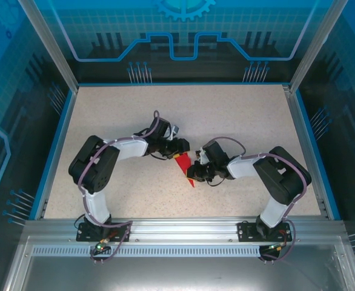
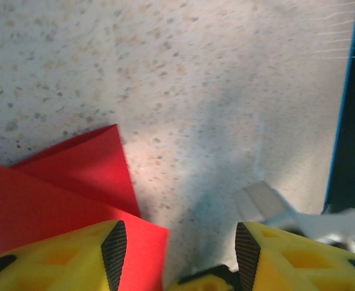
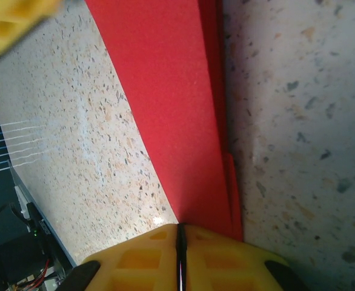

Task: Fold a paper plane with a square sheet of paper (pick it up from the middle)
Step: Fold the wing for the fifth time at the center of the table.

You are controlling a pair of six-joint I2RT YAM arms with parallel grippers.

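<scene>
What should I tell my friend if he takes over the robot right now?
Left gripper: open, one finger lying over the red paper.
Right gripper: shut, apparently pinching the paper's edge.
Paper: on the table between the two arms, folded into a narrow, layered wedge.
Done: several folds are in.
Left: no spread wings show yet, so finish the plane shape.

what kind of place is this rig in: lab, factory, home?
Probably a lab robot cell: aluminium frame and blue printed panels enclose a speckled table, with left arm and right arm bolted at its edge.
</scene>
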